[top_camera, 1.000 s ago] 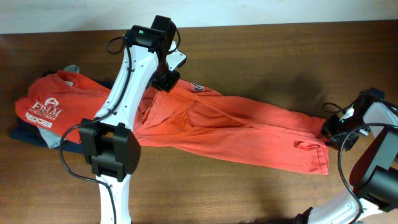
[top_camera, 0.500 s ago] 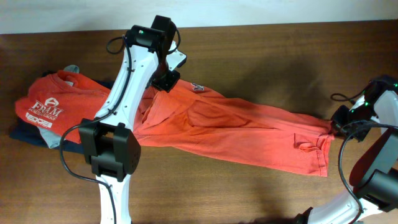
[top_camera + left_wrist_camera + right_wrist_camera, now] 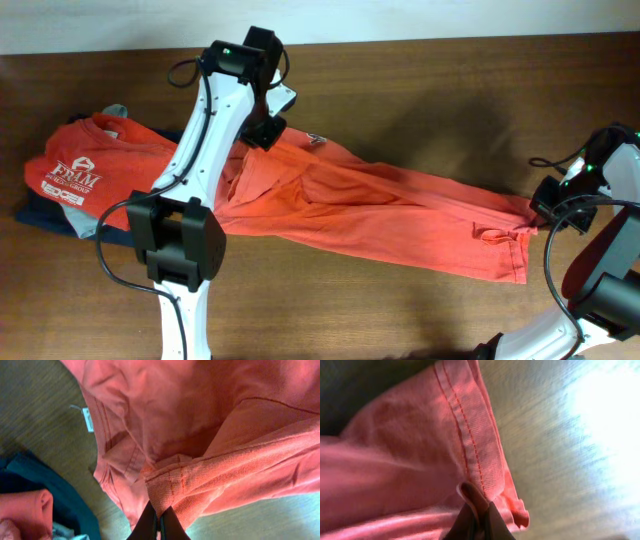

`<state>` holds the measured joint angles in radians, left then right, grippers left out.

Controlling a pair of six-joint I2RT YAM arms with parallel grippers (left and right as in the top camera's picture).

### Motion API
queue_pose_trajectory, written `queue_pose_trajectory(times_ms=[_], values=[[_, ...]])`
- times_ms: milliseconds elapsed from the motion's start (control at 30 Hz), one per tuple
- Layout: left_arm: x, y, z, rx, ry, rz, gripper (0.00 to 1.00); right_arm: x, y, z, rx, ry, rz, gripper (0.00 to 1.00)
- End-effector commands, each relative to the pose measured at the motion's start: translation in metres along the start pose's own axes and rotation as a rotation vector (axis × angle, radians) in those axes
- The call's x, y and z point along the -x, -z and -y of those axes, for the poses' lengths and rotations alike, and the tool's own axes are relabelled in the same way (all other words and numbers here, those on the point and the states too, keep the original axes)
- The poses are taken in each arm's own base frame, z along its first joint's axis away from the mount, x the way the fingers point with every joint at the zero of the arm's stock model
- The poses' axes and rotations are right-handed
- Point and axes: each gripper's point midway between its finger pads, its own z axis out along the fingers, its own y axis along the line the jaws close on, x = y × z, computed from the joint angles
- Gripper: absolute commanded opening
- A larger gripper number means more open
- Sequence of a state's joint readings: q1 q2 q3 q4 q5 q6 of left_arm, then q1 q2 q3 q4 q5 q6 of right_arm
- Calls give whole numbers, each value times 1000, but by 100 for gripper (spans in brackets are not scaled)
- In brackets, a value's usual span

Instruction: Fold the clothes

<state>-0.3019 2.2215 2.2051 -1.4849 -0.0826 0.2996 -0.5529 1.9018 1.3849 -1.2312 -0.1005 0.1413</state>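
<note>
The coral-red T-shirt (image 3: pixel 400 215) lies stretched across the table from upper left to lower right, rumpled, with a bit of navy lettering (image 3: pixel 318 141) showing near its top. My left gripper (image 3: pixel 262 133) is shut on a fold of the shirt near the collar, as the left wrist view (image 3: pixel 159 522) shows. My right gripper (image 3: pixel 540 208) is shut on the shirt's hem at the far right; the right wrist view (image 3: pixel 479 519) shows the stitched hem pinched between the fingers. The red tee with white "FRAM" print (image 3: pixel 85 170) lies on the navy (image 3: pixel 45 215) and grey (image 3: pixel 115 112) garments at left.
The pile of other garments sits at the table's left end. The wooden table (image 3: pixel 420 90) extends behind the shirt, with a white wall strip along the far edge. The left arm's base (image 3: pixel 180 245) stands at the front left, the right arm's base (image 3: pixel 457 358) at the front right.
My right gripper has moved right with the hem, pulling the shirt longer and tauter. My left gripper has stayed nearly in place with the collar fold.
</note>
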Motion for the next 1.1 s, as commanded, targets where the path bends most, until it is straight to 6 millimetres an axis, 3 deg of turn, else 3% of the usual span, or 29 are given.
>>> queue_pose_trajectory(times_ms=[0,200,300,433,500,567,633,767,833,900,967,1067], values=[[-14,21,-18,32,3,8,1,-1,8,7,-44,38,6,5],[-27,20,-12,-51,-59,-23,7,-1,8,13,-80,37,8,8],[-28,20,-11,-54,-63,-30,17,1,8,15,-91,38,14,9],[-29,20,-11,-53,-63,-31,23,2,8,16,-99,38,18,9],[-30,20,-14,-48,-61,-33,26,2,8,17,-102,38,22,22],[-31,20,-17,-46,-54,-33,33,3,8,17,-101,38,24,45],[-31,19,-19,-49,-47,-30,40,5,8,16,-100,38,30,55],[-25,19,-12,-133,-27,16,43,8,8,14,-87,39,42,60],[-21,19,-2,-202,-19,43,43,8,8,5,-39,41,42,61],[-21,11,7,-253,-17,41,44,10,9,-20,107,122,52,61],[-21,-1,10,-258,-20,29,47,10,14,-46,254,222,68,61],[-24,-23,12,-262,-21,10,48,14,23,-69,388,278,102,61]])
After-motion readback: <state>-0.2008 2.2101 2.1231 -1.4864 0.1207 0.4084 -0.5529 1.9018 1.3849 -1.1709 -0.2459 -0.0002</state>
